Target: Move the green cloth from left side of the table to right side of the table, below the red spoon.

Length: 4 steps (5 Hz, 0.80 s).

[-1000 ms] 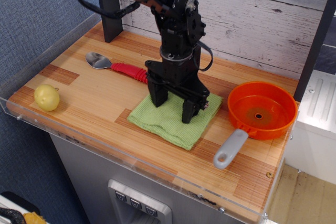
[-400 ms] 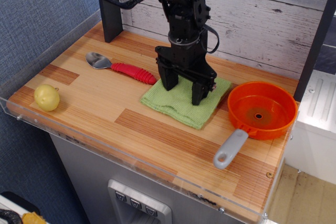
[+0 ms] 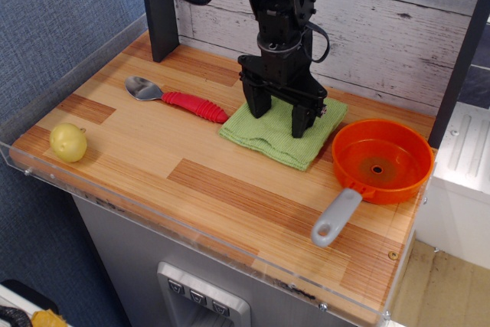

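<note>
The green cloth [image 3: 276, 139] lies flat at the back middle-right of the table [image 3: 153, 162]. Its left edge is just right of the tip of the red spoon's [image 3: 191, 104] handle, and its right corner is next to the orange pan. The spoon lies at the back left with its silver bowl pointing left. My gripper [image 3: 279, 115] points straight down onto the cloth's back part. Its two black fingers [image 3: 258, 105] stand clearly apart with their tips on the fabric. I cannot see a fold pinched between them.
An orange pan [image 3: 380, 160] with a grey handle [image 3: 335, 218] sits at the right. A yellow fruit [image 3: 67, 142] lies at the front left corner. A dark post [image 3: 159, 13] stands at the back left. A plank wall runs close behind, and clear edging rims the table.
My gripper has moved right and toward the back wall, and the green cloth has slid with it from the middle front to beside the spoon's handle tip and the pan.
</note>
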Tool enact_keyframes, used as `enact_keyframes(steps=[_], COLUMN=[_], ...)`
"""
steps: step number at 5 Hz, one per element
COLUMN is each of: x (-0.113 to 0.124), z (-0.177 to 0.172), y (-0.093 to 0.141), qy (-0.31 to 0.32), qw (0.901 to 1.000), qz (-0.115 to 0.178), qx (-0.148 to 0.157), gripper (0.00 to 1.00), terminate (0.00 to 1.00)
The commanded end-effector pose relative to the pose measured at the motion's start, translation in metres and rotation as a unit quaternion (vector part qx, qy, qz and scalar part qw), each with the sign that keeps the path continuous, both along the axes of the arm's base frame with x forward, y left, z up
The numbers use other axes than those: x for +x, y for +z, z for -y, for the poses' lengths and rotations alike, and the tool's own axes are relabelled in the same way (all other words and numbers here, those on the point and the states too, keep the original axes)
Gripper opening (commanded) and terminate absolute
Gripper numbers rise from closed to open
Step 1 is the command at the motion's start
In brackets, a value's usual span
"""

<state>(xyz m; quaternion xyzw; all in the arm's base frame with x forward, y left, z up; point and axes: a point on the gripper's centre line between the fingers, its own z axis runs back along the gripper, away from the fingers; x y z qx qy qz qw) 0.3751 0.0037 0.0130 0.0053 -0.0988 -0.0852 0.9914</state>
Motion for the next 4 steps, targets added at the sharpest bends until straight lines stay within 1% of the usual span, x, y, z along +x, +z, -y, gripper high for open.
enact_keyframes(steps=[1,2,3,4], x=[0.019,0.019,0.022,0.029], z=[-0.001,0.001,-0.002,-0.008], y=[0.010,0.020,0.040,0.066], qy=[0.004,-0.001,0.005,0.013], qw=[0.9999,0.9999,0.9996,0.9985], qz=[0.014,0.016,0.025,0.048], qx=[-0.005,0.003,0.015,0.025], gripper=[1.00,1.00,1.00,1.00], terminate=[0.00,0.00,0.00,0.00])
